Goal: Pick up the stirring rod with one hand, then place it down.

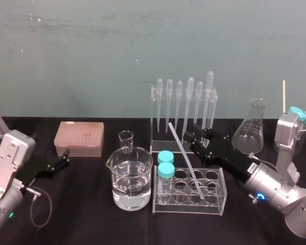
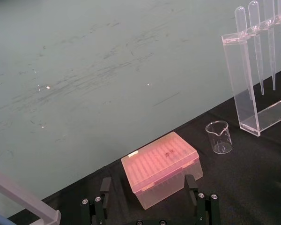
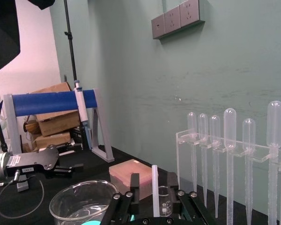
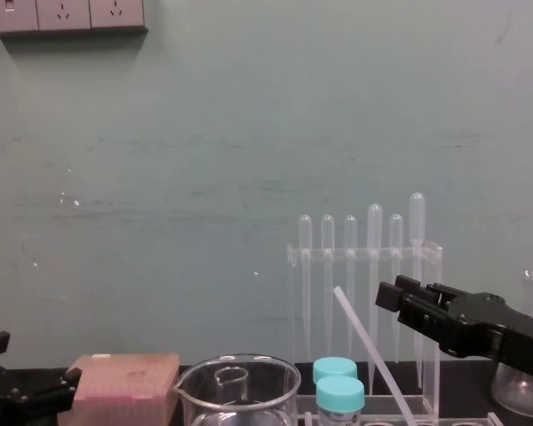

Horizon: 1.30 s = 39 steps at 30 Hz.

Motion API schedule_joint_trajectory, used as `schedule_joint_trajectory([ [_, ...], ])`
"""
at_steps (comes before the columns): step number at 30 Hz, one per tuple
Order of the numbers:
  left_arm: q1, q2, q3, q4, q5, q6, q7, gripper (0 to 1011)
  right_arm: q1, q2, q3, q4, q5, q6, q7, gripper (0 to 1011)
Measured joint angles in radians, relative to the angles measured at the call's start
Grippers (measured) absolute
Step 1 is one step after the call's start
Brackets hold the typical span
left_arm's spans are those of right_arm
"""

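Sliding the open right gripper (image 1: 191,139) a little farther around the stirring rod (image 1: 185,161), which leans in the tube rack (image 1: 194,206), then squeezing softly should stop slips; the left gripper (image 1: 66,158) rests open, far off.

Rod partly out of sight
The stirring rod (image 4: 366,351) runs off the chest view's bottom edge; in the right wrist view its foot sits behind the right claw (image 3: 154,180).

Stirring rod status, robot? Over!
Right claw open, facing stirring rod, no grip now. Rod leaning in tube rack. Left claw open, parked left. Pipette rack close behind.
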Motion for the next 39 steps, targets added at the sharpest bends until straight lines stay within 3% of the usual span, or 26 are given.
schedule_joint_trajectory([
  [12, 0.0, 0.0, 0.0, 0.0, 0.0, 0.0, 0.0, 1000, -0.001, 0.001, 0.0, -0.003, 0.001, 0.003, -0.002, 731],
  [17, 0.0, 0.0, 0.0, 0.0, 0.0, 0.0, 0.0, 1000, -0.031, 0.017, 0.025, -0.07, -0.032, 0.022, -0.101, 861],
  [18, 0.0, 0.0, 0.0, 0.0, 0.0, 0.0, 0.0, 1000, -0.048, 0.022, 0.04, -0.091, -0.048, 0.023, -0.152, 894],
  [19, 0.0, 0.0, 0.0, 0.0, 0.0, 0.0, 0.0, 1000, -0.048, 0.022, 0.04, -0.091, -0.048, 0.023, -0.152, 927],
  [20, 0.0, 0.0, 0.0, 0.0, 0.0, 0.0, 0.0, 1000, -0.08, 0.025, 0.07, -0.124, -0.079, 0.025, -0.238, 958],
  [21, 0.0, 0.0, 0.0, 0.0, 0.0, 0.0, 0.0, 1000, -0.08, 0.025, 0.07, -0.124, -0.079, 0.025, -0.238, 958],
  [25, 0.0, 0.0, 0.0, 0.0, 0.0, 0.0, 0.0, 1000, -0.144, 0.027, 0.124, -0.17, -0.158, 0.037, -0.427, 1002],
  [28, 0.0, 0.0, 0.0, 0.0, 0.0, 0.0, 0.0, 1000, -0.179, 0.026, 0.15, -0.187, -0.195, 0.067, -0.517, 1002],
  [33, 0.0, 0.0, 0.0, 0.0, 0.0, 0.0, 0.0, 1000, -0.208, 0.02, 0.166, -0.191, -0.233, 0.12, -0.585, 1002],
  [39, 0.0, 0.0, 0.0, 0.0, 0.0, 0.0, 0.0, 1000, -0.209, 0.02, 0.166, -0.19, -0.234, 0.121, -0.588, 1002],
])
